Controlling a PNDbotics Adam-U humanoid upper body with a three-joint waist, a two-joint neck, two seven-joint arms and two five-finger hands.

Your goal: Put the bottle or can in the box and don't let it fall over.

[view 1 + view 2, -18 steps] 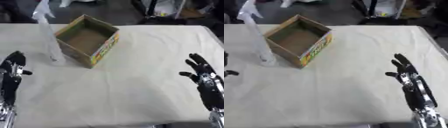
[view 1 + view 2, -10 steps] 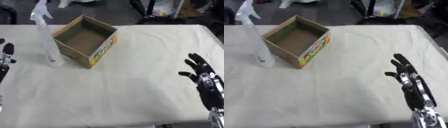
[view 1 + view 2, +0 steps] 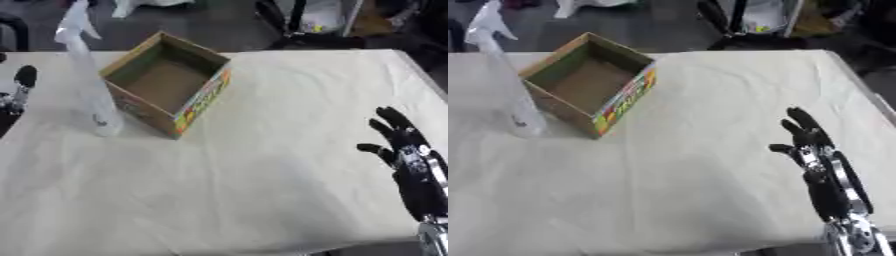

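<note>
A clear spray bottle [image 3: 87, 80] with a white trigger head stands upright on the white cloth, touching the left side of an open cardboard box [image 3: 166, 82] with a colourful printed side. The box holds nothing. My left hand [image 3: 19, 87] shows at the left edge, level with the bottle and a short way left of it, fingers straight, holding nothing. My right hand [image 3: 407, 155] rests open near the lower right, fingers up, far from the box.
The table [image 3: 262, 175] is covered by a white cloth, with its far edge just behind the box. Dark chair legs and clutter [image 3: 315, 20] stand on the floor beyond the table.
My left hand has moved up along the left edge to the bottle's level. The view has shifted slightly. Bottle, box and right hand stay put.
</note>
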